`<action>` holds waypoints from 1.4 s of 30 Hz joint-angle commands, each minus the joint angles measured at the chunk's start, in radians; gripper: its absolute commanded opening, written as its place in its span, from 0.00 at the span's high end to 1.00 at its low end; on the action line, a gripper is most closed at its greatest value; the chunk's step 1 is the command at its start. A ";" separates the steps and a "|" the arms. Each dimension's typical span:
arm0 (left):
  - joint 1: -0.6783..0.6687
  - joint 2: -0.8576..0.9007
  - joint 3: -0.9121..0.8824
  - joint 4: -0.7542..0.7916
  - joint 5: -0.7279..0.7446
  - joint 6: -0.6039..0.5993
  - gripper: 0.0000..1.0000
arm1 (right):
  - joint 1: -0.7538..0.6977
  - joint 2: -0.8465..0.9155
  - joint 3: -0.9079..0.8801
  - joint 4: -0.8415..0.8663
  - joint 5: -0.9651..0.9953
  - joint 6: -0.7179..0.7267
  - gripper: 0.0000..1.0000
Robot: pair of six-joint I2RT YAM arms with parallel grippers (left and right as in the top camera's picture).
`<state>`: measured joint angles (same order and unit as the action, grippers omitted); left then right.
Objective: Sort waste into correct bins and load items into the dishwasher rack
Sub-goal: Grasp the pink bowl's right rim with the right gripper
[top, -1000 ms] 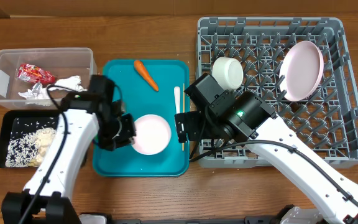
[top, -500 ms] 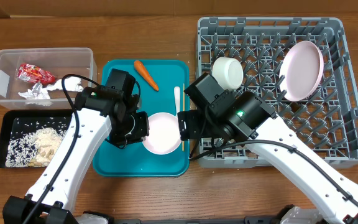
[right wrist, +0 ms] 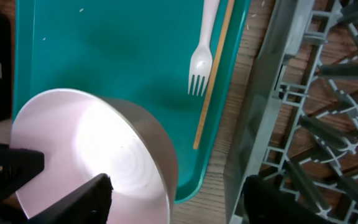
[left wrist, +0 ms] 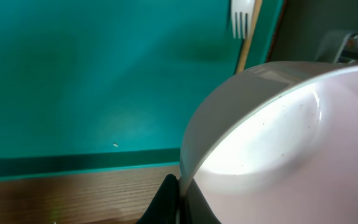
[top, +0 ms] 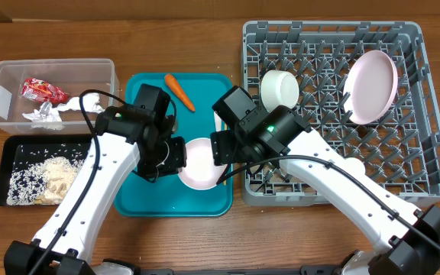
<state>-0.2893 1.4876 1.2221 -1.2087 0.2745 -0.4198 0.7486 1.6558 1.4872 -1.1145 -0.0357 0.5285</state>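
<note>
Left pincer (top: 176, 156) is clamped tight on the rim of the pale pink bowl (top: 201, 164). In the left wrist view one black finger (left wrist: 166, 199) presses right against the bowl's edge, and the bowl is mouth up. It sits over the right half of the teal tray (top: 147, 99); can't tell if its lower edge touches the tray or not.

Right pincer (top: 220, 149) is at the bowl too, coming in from the rack side, jaws spread wide. One finger (right wrist: 86, 196) sits over the bowl's mouth, the other (right wrist: 272, 196) is out over the rack's edge, so nothing is gripped there.

Just past the bowl, the white plastic fork (right wrist: 201, 62) and the wooden chopstick (right wrist: 213, 81) lie side by side along the tray's right edge, tines pointing toward the bowl. The little orange carrot (top: 179, 90) is at the far end of the tray, well apart from both pincers.

On the left of the bench (top: 205, 15), the clear tub (top: 52, 63) has the red wrapper (top: 43, 90) and the crumpled napkin (top: 48, 113) in it. The black tray (top: 10, 145) in front of it holds the rice (top: 37, 179).

The grey dishwasher rack (top: 403, 176) on the right already carries a white cup (top: 279, 88) near its left side and a pink plate (top: 371, 85) leaning among the pegs further right.
</note>
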 commanded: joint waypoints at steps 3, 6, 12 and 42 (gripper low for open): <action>-0.013 -0.024 0.060 -0.014 0.015 -0.011 0.96 | 0.002 0.007 0.005 -0.001 0.014 0.003 0.35; -0.013 -0.024 0.063 -0.016 0.015 -0.010 0.96 | 0.002 0.007 0.004 -0.002 0.014 0.003 0.39; -0.013 -0.024 0.070 -0.018 0.016 -0.011 0.96 | 0.002 0.008 0.004 -0.002 0.008 0.003 0.58; -0.011 -0.024 0.106 0.014 0.267 0.042 0.53 | 0.003 0.008 -0.015 0.018 0.008 0.003 0.96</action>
<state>-0.2947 1.4818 1.3064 -1.2102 0.4419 -0.4080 0.7483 1.6619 1.4696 -1.1030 -0.0219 0.5308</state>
